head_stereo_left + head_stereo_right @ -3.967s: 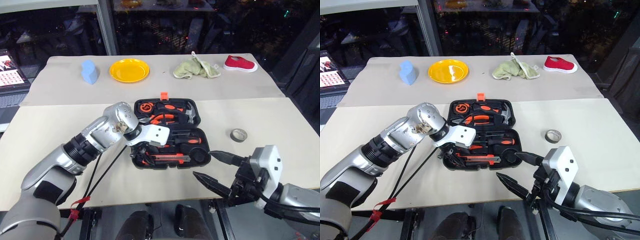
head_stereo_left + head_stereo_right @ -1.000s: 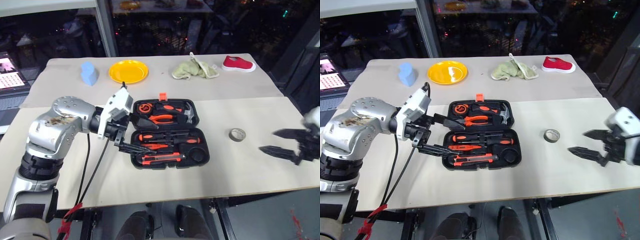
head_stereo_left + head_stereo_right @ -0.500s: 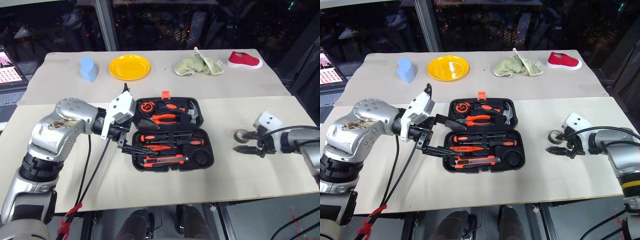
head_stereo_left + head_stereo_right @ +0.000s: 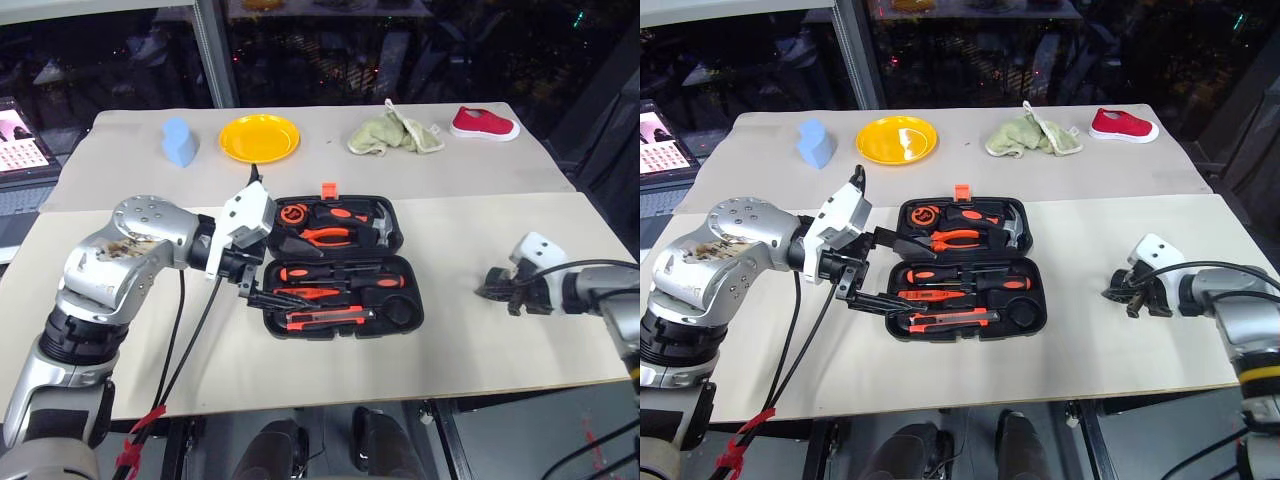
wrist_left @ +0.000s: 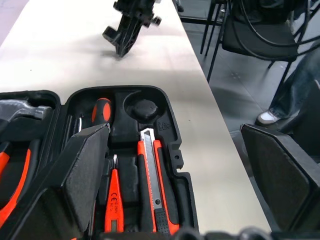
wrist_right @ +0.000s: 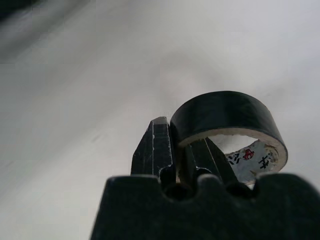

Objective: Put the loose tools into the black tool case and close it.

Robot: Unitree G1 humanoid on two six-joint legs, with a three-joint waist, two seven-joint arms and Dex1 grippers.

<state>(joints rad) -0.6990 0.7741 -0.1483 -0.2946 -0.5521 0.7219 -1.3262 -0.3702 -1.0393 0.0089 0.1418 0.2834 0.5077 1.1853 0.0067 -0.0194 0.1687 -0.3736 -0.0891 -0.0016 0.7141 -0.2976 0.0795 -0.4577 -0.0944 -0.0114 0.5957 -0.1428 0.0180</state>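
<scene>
The black tool case (image 4: 345,330) lies open at the table's middle. In its recesses sit two long screwdrivers (image 4: 340,274), the slim orange tester screwdriver (image 5: 114,200) and the utility knife (image 5: 152,185); the round recess (image 5: 142,107) is empty. My left gripper (image 4: 272,272) hovers open at the case's left edge, nothing between its fingers (image 5: 82,170). To the right of the case, my right gripper (image 4: 497,290) is down at the table, shut on the wall of the grey tape roll (image 6: 225,117), one finger inside the ring and one outside.
Pliers (image 4: 325,237) and a hammer (image 4: 378,225) fill the case's far half. Along the table's back stand a blue object (image 4: 180,142), a yellow plate (image 4: 259,138), a green cloth (image 4: 392,135) and a red shoe (image 4: 483,123). A laptop (image 4: 20,130) is at far left.
My right gripper has moved in from the right, come down over the tape roll and shut on its wall. The left gripper has risen and opened wider beside the case.
</scene>
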